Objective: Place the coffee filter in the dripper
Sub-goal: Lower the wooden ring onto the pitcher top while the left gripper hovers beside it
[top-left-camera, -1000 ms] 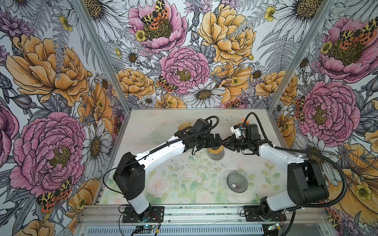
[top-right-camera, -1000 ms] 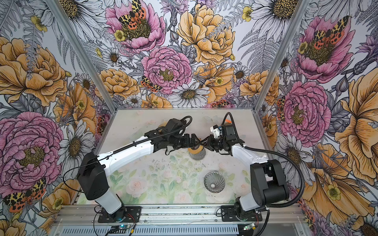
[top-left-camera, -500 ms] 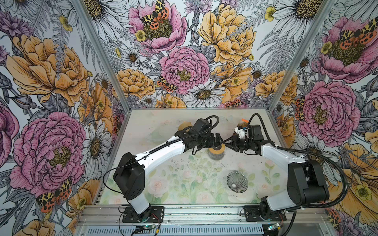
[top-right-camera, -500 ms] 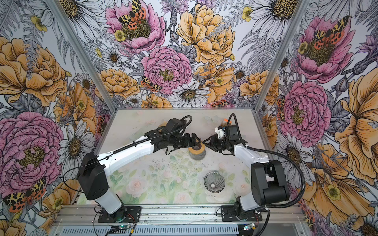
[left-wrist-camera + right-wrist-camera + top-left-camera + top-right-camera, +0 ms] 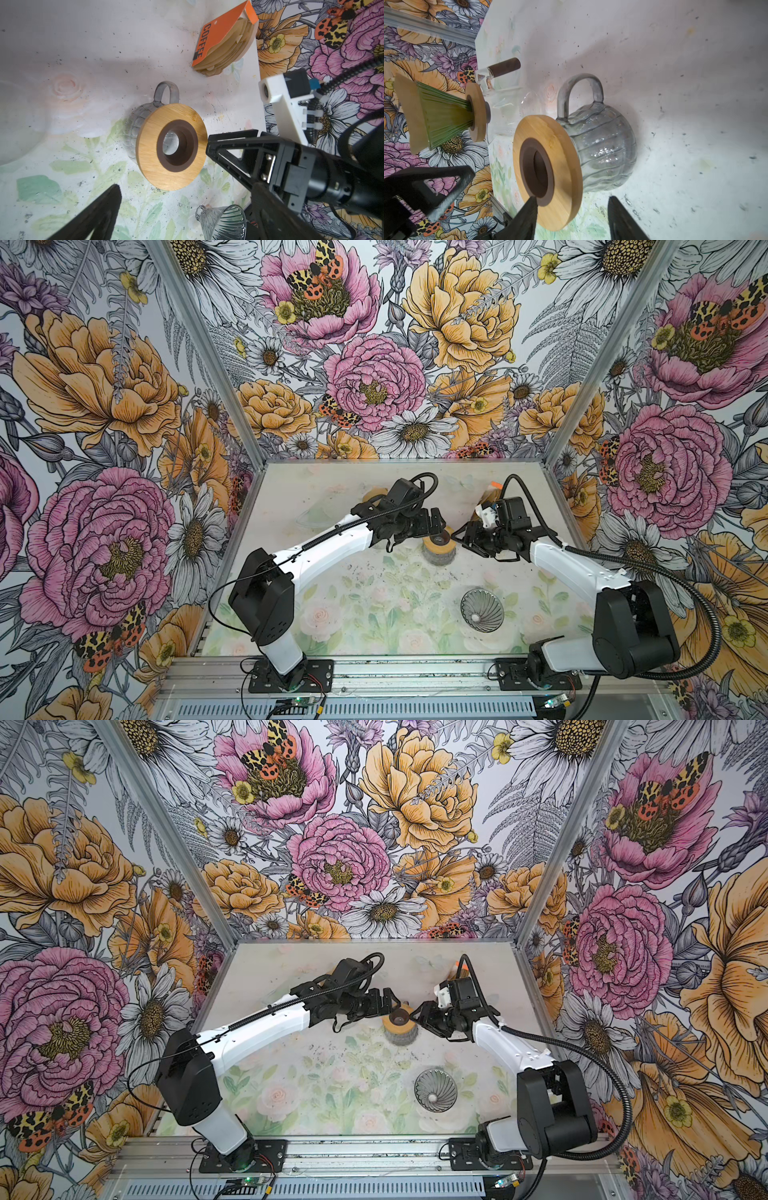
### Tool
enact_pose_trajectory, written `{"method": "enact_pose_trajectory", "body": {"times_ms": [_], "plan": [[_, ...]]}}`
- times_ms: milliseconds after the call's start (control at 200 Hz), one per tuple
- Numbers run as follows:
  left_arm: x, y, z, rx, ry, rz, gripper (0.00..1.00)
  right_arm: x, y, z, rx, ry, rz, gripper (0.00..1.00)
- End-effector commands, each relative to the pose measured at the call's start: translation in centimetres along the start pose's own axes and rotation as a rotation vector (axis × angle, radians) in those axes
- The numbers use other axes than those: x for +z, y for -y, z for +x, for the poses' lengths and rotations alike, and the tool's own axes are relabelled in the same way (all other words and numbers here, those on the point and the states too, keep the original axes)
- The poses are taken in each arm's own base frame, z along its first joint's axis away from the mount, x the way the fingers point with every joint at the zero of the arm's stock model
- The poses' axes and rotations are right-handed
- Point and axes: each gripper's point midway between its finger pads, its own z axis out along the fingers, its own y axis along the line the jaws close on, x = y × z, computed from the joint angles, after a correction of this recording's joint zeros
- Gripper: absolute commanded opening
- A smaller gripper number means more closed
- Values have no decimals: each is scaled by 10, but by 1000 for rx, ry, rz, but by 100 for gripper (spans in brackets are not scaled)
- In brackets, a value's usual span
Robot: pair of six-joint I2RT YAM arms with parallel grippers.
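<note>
The coffee filters (image 5: 228, 47) are a stack of beige papers in an orange "COFFEE" pack, lying at the back right of the table (image 5: 493, 488), partly hidden behind my right wrist. The dripper (image 5: 482, 610) (image 5: 435, 1096) (image 5: 224, 222) is a clear ribbed glass cone, standing mouth up near the front right, with no paper in it. Both grippers hang far from it, on either side of a glass mug with a wooden ring (image 5: 438, 545) (image 5: 548, 166). My left gripper (image 5: 435, 526) (image 5: 186, 188) is open and empty. My right gripper (image 5: 460, 534) (image 5: 573, 218) is open, its fingers either side of the ring's edge.
A green ribbed cone on a wooden ring (image 5: 444, 116), with beige paper at its mouth, stands at the back left behind my left arm. A clear glass vessel with a brown handle (image 5: 505, 66) sits beside it. Dark specks dot the table (image 5: 374, 572).
My right gripper's jaws have spread apart at the wooden ring. Both arms have stayed nearly in place, and the left gripper has stayed open.
</note>
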Motion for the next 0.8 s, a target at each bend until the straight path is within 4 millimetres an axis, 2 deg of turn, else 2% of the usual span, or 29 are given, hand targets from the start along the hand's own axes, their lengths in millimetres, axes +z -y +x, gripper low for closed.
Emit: {"method": "enact_pose_trajectory", "body": {"times_ms": [0,130,300,425,440,490,796], "plan": [[8,-12,1,-7,1,-53,99,-2,0,-11,0,43,50,59],[18,-17,-1,-19,-15,-67,99,1,0,-9,-2,37,56,61],[34,-11,0,-11,-51,-50,99,4,-6,-9,-8,27,24,61],[33,-10,-9,-15,-31,-49,99,8,-14,-11,1,17,-25,60],[44,-18,-4,-21,-52,-70,99,8,-15,-12,2,18,-30,60],[49,-21,-4,-27,-64,-71,99,9,-17,-12,3,17,-37,60],[54,-5,-2,-14,-92,-24,99,18,-17,-12,20,1,-58,57]]}}
